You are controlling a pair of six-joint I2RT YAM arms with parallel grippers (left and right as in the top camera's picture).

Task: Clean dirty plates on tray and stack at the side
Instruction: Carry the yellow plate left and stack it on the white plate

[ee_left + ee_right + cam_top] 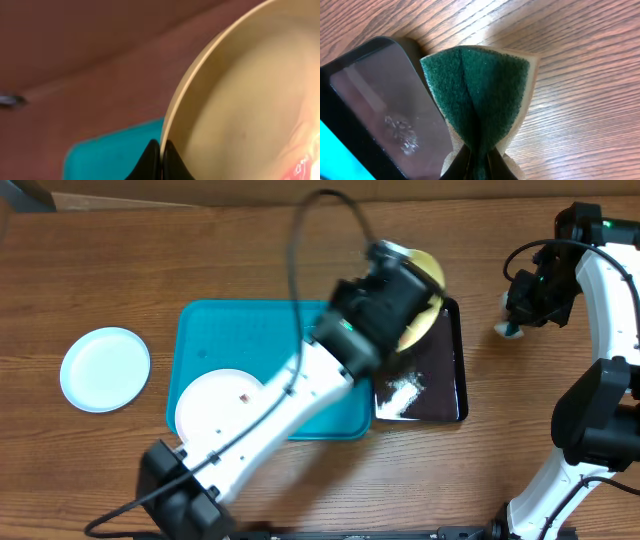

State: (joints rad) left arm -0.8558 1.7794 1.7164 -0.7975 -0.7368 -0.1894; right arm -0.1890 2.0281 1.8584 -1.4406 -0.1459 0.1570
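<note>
Right now you're at the wiping step, I judge: your left gripper (161,159) pinches the yellow-green plate (240,100) by its rim over the black tray (445,380), while the right gripper (479,165) clamps the sponge (480,95) (well apart, above the table (570,50)). Next, bring sponge to plate.

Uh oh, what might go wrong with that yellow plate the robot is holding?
The left claw pinches only the thin rim of the yellow-green plate, so it might slip and drop onto the black tray. The right claw squeezes the sponge into a fold, so it may wipe poorly.
</note>
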